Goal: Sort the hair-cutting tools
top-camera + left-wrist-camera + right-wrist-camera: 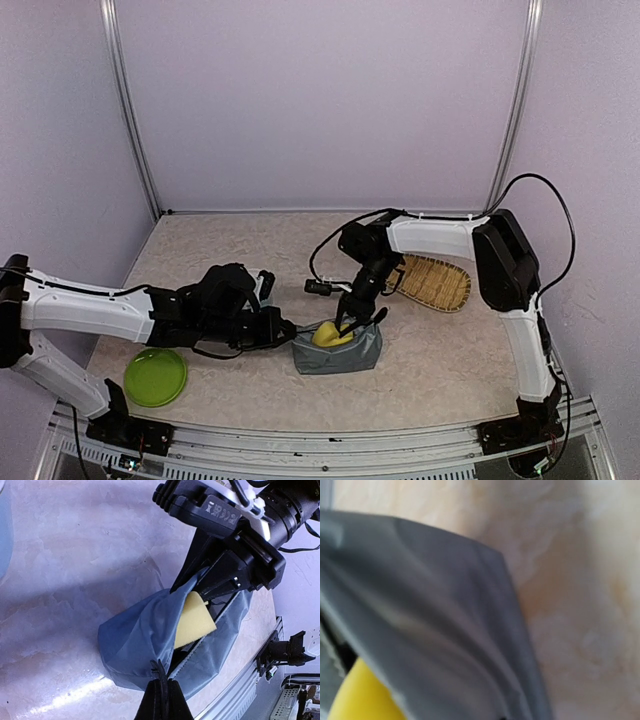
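Pouch (337, 352), left claw (161, 684) pinching rim, right claw (202, 587) straddling far end

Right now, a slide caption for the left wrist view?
Left gripper pinches the grey-blue pouch; yellow sponge shows in its open mouth, right gripper at the far end.

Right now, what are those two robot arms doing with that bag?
Both arms are working on a grey-blue pouch in the middle of the table. The left tool is pinched shut on one end of it. The right tool is at the other end, by the open mouth; I can't tell if it grips. A yellow sponge pokes out. A green plate and a woven basket sit off to the sides.
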Robot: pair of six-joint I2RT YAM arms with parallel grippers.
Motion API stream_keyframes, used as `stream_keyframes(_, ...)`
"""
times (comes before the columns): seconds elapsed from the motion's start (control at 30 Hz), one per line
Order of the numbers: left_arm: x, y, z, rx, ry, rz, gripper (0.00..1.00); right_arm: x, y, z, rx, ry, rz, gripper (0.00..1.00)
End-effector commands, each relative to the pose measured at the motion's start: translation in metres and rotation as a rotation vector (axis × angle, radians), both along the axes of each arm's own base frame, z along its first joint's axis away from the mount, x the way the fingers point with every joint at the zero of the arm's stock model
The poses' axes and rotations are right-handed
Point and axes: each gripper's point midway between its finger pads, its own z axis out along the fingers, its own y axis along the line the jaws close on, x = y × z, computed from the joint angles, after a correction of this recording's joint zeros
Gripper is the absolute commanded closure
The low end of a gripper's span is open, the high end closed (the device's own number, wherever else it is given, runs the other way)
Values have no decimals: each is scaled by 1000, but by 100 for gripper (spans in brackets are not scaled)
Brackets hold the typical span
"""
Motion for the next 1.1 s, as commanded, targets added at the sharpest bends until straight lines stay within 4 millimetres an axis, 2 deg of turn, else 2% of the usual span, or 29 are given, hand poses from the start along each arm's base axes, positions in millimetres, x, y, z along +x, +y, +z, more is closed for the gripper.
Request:
stream_keyframes(0.0,6,2,44,-128,-125,22,100,30,-22,-29,-210,-198,-90,83)
stream_keyframes(0.13,3,4,62,-176,-179,14,100,56,-40,-23,-310,-361,-161,83)
stream_keyframes(0.27,-1,5,72,-210,-208,9,100,71,-61,-16,-391,-486,-195,67)
stream_keyframes(0.37,-3,8,66,-211,-190,18,100,60,-65,-15,-382,-463,-166,57)
stream_keyframes(0.4,-3,8,63,-203,-183,23,100,51,-61,-12,-347,-425,-139,47)
stream_keyframes(0.43,-2,9,60,-196,-176,29,100,47,-60,-8,-329,-418,-133,42)
stream_keyframes(0.5,-1,8,54,-184,-162,26,100,43,-57,1,-289,-431,-121,39)
stream_keyframes(0.67,1,3,43,-155,-147,17,100,26,-35,50,-93,-379,-65,30)
stream_keyframes(0.73,2,3,39,-133,-141,16,100,18,-33,70,-46,-376,-19,17)
stream_keyframes(0.77,1,3,38,-124,-141,14,100,16,-34,79,-30,-385,-4,3)
stream_keyframes(0.8,1,5,37,-115,-140,17,100,12,-36,87,-14,-395,19,0)
stream_keyframes(0.9,0,8,32,-104,-137,18,100,9,-39,101,22,-436,54,0)
stream_keyframes(1.07,-1,8,28,-110,-135,16,100,5,-23,97,94,-363,71,0)
